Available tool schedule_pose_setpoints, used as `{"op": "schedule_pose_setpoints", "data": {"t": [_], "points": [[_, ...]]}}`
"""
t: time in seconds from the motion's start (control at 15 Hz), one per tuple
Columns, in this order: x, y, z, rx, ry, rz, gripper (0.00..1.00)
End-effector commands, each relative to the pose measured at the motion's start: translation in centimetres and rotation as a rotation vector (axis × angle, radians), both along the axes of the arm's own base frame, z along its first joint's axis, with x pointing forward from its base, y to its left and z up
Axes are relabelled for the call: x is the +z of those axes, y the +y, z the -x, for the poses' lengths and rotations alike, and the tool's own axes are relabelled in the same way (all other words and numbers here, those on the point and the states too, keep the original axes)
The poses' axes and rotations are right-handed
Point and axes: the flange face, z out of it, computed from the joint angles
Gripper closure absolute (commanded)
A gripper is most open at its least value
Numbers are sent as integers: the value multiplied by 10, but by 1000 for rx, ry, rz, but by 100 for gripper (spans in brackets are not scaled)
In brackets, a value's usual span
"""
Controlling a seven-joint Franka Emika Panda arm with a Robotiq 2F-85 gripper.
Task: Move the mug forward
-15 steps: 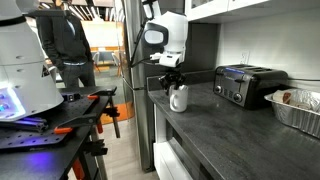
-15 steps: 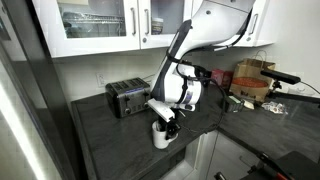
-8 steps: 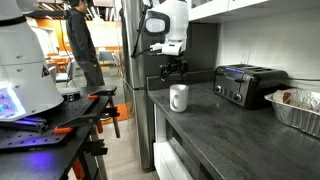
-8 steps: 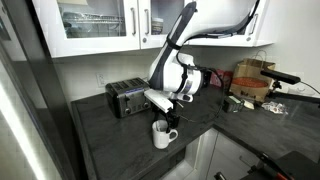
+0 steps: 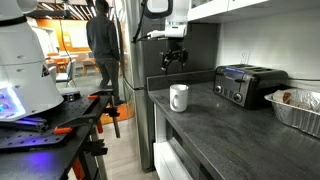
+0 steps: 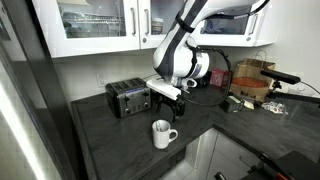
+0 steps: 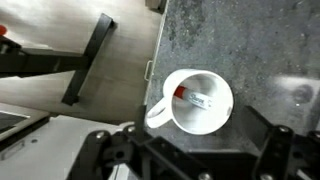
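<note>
The white mug [image 5: 179,97] stands upright on the dark counter near its front corner, also seen in the other exterior view as the mug [image 6: 161,133] with its handle pointing toward the counter edge. From the wrist view the mug [image 7: 214,117] is straight below, and a marker with a red cap [image 7: 196,99] lies inside it. My gripper [image 5: 174,58] hangs well above the mug, open and empty, seen too as the gripper [image 6: 167,102] and the gripper [image 7: 195,145].
A black-and-silver toaster [image 5: 248,84] stands behind the mug by the wall, shown also as the toaster [image 6: 127,97]. A foil tray [image 5: 296,108] lies further along the counter. The counter edge [image 7: 160,60] drops to the floor beside the mug. A person [image 5: 103,45] walks in the background.
The gripper opened, let go of the mug and rose straight up away from it. The mug stays put on the counter. The person in the background walked to the right.
</note>
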Motion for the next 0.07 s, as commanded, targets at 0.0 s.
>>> {"op": "schedule_pose_setpoints", "data": {"t": [0.0], "points": [[18, 1, 3, 44, -18, 46, 0]]}}
